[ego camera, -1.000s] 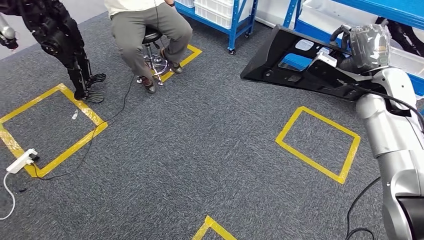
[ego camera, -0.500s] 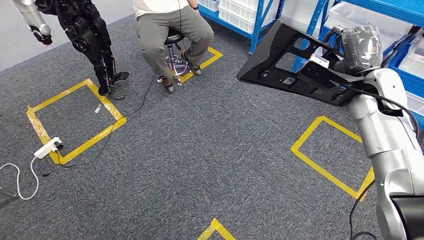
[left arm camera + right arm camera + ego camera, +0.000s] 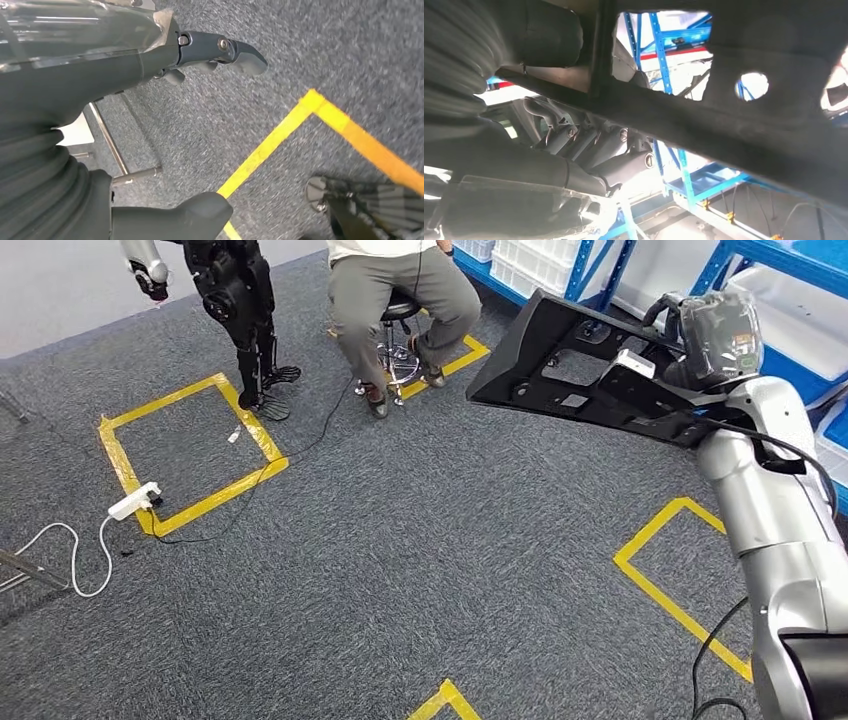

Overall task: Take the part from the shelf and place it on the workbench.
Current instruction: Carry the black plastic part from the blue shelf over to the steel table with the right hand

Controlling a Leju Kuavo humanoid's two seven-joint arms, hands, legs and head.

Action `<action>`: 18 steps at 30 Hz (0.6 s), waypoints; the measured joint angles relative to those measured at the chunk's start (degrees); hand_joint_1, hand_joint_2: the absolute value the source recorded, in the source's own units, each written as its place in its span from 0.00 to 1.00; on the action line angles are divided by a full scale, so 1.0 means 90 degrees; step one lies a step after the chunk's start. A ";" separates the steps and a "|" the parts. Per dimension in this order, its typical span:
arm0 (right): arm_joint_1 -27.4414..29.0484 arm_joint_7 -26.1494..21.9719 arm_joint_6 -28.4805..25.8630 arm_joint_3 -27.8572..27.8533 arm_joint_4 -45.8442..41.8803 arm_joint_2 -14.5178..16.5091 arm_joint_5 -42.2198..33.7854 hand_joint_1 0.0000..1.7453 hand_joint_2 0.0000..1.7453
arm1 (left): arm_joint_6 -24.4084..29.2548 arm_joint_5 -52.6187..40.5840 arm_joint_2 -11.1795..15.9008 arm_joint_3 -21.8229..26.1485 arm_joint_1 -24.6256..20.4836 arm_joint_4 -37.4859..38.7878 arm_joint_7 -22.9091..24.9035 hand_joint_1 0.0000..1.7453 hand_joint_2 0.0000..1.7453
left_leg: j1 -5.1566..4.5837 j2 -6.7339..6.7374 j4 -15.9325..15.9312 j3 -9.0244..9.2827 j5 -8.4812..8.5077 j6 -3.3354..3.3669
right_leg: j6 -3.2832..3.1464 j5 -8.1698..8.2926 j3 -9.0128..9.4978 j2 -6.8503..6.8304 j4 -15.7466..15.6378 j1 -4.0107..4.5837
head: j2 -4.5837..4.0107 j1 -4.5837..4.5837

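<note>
In the head view a large flat black plastic part (image 3: 560, 350) with several cut-outs is held up over the carpet at the upper right. My right hand (image 3: 715, 335), wrapped in clear film, grips its right end. The right wrist view looks close along the dark underside of the part (image 3: 734, 130), with my right hand's fingers (image 3: 599, 150) curled against one of its ribs. My left hand (image 3: 75, 85) hangs over the grey carpet, thumb and fingers (image 3: 240, 50) apart, holding nothing.
A person (image 3: 400, 290) sits on a stool at the top centre, beside another robot's black legs (image 3: 240, 300). Yellow tape squares (image 3: 190, 455) mark the carpet. A white power strip (image 3: 135, 502) and cables lie at the left. Blue shelving (image 3: 580, 265) stands behind the part.
The whole picture has slid to the right, so the camera has turned left. The part stays in my right hand, at about the same place in the picture.
</note>
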 joint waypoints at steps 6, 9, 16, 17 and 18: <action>0.0131 0.0004 0.0012 -0.0029 -0.0082 -0.0058 0.0016 0.99 1.00 | 0.0000 -0.0085 -0.0010 -0.0032 0.0005 0.0000 0.0006 0.00 1.00 | -0.0017 -0.0321 0.0052 -0.0015 -0.0012 -0.0040 | 0.0226 0.0463 0.0297 0.0175 -0.0770 -0.0073 | 0.0000 0.0020; 0.0142 0.0008 0.0062 -0.0049 -0.0123 -0.0061 0.0031 0.99 1.00 | 0.0005 -0.0109 -0.0012 -0.0036 0.0024 0.0000 0.0017 0.00 1.00 | -0.0044 -0.0428 0.0088 -0.0048 -0.0017 -0.0129 | 0.0119 0.0629 0.0525 0.0208 -0.1193 -0.0044 | 0.0000 0.0012; 0.0124 0.0010 0.0094 -0.0056 -0.0202 -0.0021 0.0066 0.99 1.00 | 0.0041 -0.0175 -0.0019 -0.0078 0.0034 0.0006 0.0040 0.00 1.00 | 0.0028 -0.0025 0.1602 -0.0771 -0.0795 -0.0309 | -0.0141 0.0661 0.0564 0.0001 -0.1224 -0.0032 | 0.0000 -0.0031; 0.0123 0.0010 0.0101 -0.0056 -0.0202 -0.0010 0.0078 0.99 1.00 | 0.0052 -0.0179 -0.0023 -0.0081 0.0035 0.0007 0.0044 0.00 1.00 | 0.0036 -0.0013 0.1821 -0.0880 -0.0838 -0.0315 | -0.0146 0.0656 0.0566 -0.0029 -0.1223 -0.0021 | 0.0000 -0.0032; 0.0120 0.0010 0.0107 -0.0056 -0.0202 0.0004 0.0088 0.99 1.00 | 0.0061 -0.0182 -0.0026 -0.0083 0.0036 0.0008 0.0047 0.00 1.00 | 0.0041 -0.0003 0.1832 -0.0888 -0.0780 -0.0312 | -0.0151 0.0652 0.0570 -0.0057 -0.1222 -0.0013 | 0.0000 -0.0033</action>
